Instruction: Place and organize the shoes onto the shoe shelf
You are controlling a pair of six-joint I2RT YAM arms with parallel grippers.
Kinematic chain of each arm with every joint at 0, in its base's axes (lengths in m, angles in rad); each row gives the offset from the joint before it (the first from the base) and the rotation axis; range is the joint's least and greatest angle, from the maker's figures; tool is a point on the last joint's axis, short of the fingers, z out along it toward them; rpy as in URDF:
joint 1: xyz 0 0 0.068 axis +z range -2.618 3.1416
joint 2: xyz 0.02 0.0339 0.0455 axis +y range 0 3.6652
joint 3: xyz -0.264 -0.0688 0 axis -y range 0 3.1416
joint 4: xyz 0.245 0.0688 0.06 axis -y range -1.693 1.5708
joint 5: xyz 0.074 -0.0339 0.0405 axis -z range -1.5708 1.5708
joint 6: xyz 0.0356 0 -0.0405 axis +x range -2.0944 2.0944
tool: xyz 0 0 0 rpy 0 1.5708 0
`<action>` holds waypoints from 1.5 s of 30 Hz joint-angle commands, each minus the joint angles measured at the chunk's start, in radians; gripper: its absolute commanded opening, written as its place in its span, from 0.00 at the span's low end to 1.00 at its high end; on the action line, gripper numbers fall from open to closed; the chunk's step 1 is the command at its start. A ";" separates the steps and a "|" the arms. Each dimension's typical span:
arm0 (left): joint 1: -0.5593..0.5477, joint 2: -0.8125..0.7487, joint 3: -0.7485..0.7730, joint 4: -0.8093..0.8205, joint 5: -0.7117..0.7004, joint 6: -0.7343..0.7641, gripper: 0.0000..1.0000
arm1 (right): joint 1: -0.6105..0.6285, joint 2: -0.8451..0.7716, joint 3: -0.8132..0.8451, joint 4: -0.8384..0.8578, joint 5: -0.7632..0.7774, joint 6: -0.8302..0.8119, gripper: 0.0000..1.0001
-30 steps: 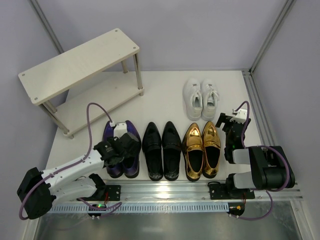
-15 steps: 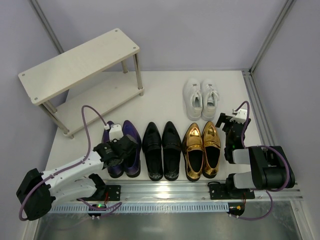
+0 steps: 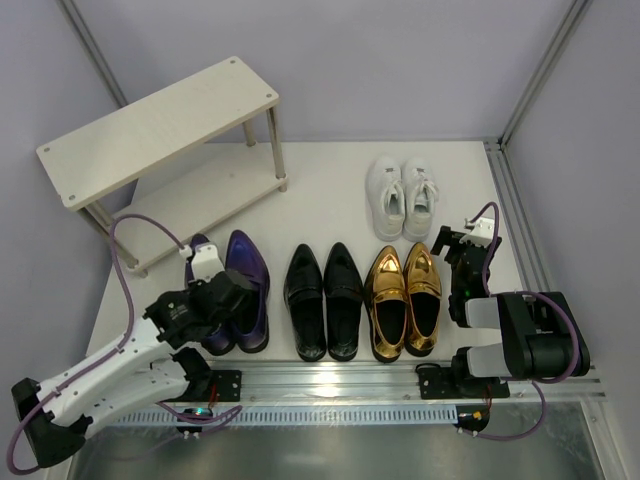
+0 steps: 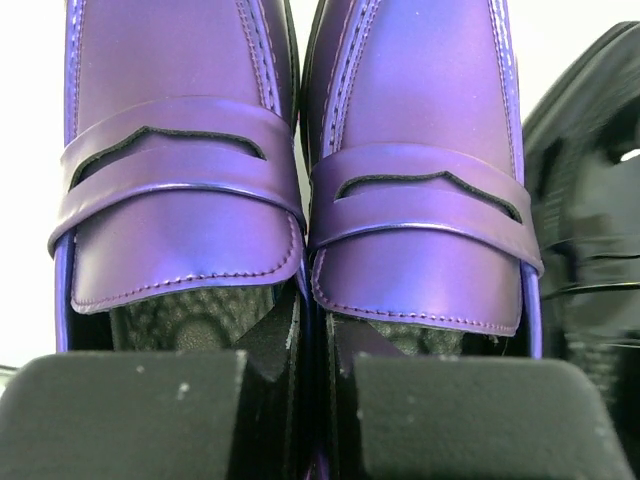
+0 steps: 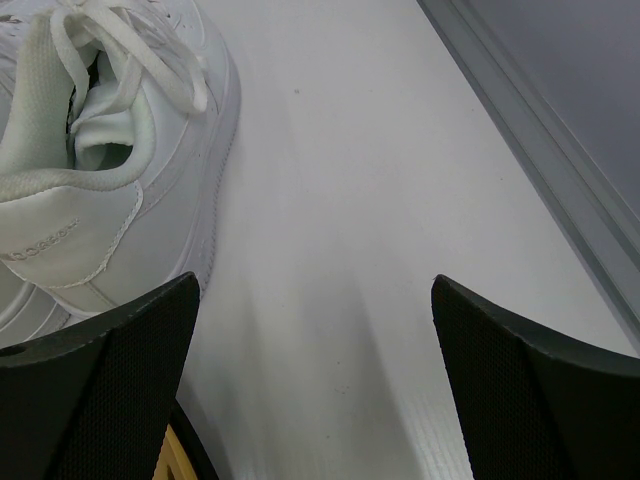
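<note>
Newly clenched on inner walls of the purple shoes (image 3: 247,278), the left gripper (image 4: 318,400) draws the pair nearer the shoe shelf (image 3: 160,120), beginning placement; the right gripper (image 5: 315,385) stays splayed, empty.

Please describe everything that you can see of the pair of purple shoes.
The purple shoes are glossy, leather-looking pointed loafers with a strap across each top and stitched edges. They are side by side, toes pointing away from the arms, at the left end of the row, next to the black shoes. The left gripper has one finger inside each shoe and pinches their touching inner walls together. Whether they are lifted off the table cannot be told.
</note>
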 commanded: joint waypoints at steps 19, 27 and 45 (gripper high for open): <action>0.142 0.315 0.359 0.547 -0.061 0.502 0.00 | 0.005 -0.004 0.018 0.082 0.000 -0.002 0.97; 0.530 0.356 0.411 0.590 0.174 0.614 0.00 | 0.005 -0.004 0.018 0.084 0.002 0.000 0.97; 0.949 0.557 0.455 0.756 0.337 0.666 0.00 | 0.005 -0.003 0.018 0.084 0.002 -0.002 0.97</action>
